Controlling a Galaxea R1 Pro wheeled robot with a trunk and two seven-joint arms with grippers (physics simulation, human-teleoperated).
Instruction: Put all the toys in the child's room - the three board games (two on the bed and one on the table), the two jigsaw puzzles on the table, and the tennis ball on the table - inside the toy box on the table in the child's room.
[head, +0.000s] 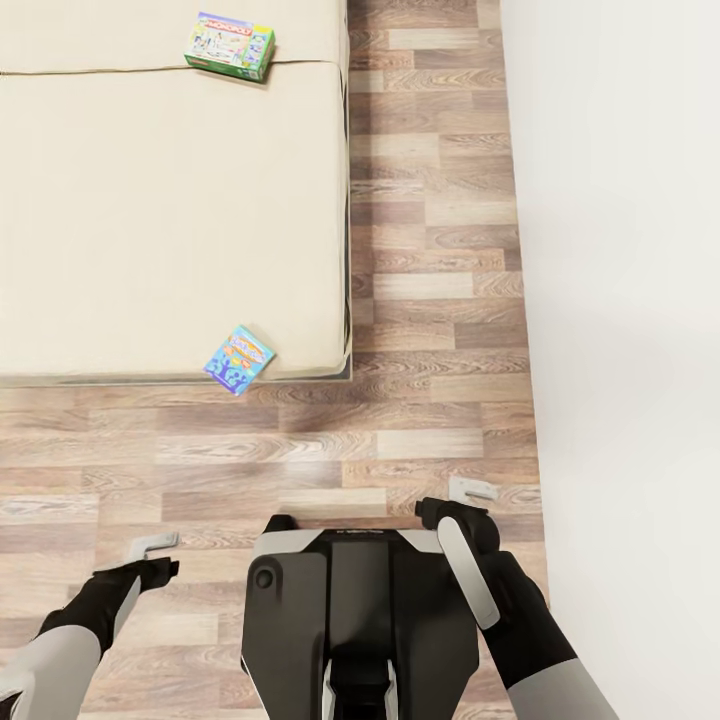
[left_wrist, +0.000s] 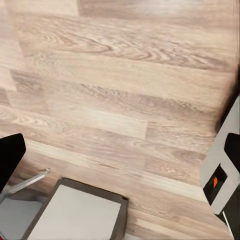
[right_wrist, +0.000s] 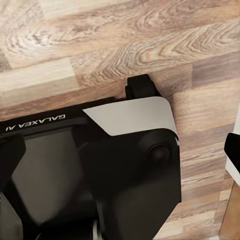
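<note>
Two board games lie on the bed (head: 150, 220). A green-blue Monopoly box (head: 230, 45) rests far back on the beige mattress. A smaller blue printed box (head: 239, 359) sits at the mattress's near edge, slightly overhanging it. My left gripper (head: 152, 547) hangs low over the wood floor, well short of the bed, open and empty. My right gripper (head: 470, 491) hovers over the floor beside my base, also open and empty. In each wrist view the black fingertips (left_wrist: 10, 160) (right_wrist: 233, 150) stand far apart. The toy box, table, jigsaw puzzles and tennis ball are out of view.
A white wall (head: 620, 300) runs along the right side, leaving a strip of plank floor (head: 430, 250) between it and the bed. My dark base (head: 360, 620) is below me, several plank-widths of floor away from the bed's foot.
</note>
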